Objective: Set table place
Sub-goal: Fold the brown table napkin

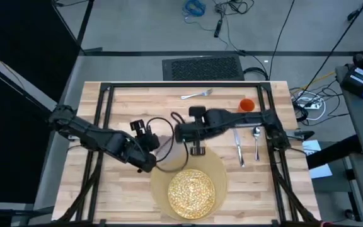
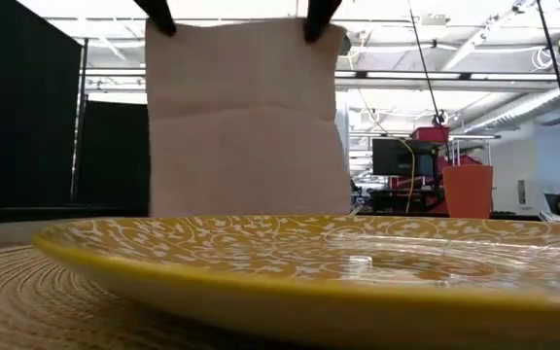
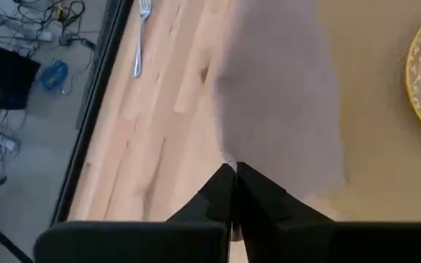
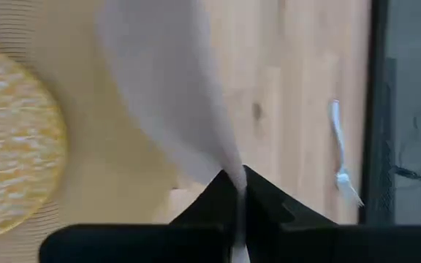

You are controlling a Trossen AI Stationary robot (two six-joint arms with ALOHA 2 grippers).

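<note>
Wooden table (image 1: 137, 101), bare plate (image 1: 191, 192), napkin (image 2: 246, 122) gripper-held

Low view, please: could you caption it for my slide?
Both arms hold the napkin up by its top corners behind the yellow plate.

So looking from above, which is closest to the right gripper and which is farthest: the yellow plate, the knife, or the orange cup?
From the right gripper, which pinches the napkin:
1. Knife, lying out toward the right arm's side.
2. Yellow plate, on the placemat at the near table edge; close to the knife's distance, so a narrow call.
3. Orange cup, toward the far right corner.
</note>
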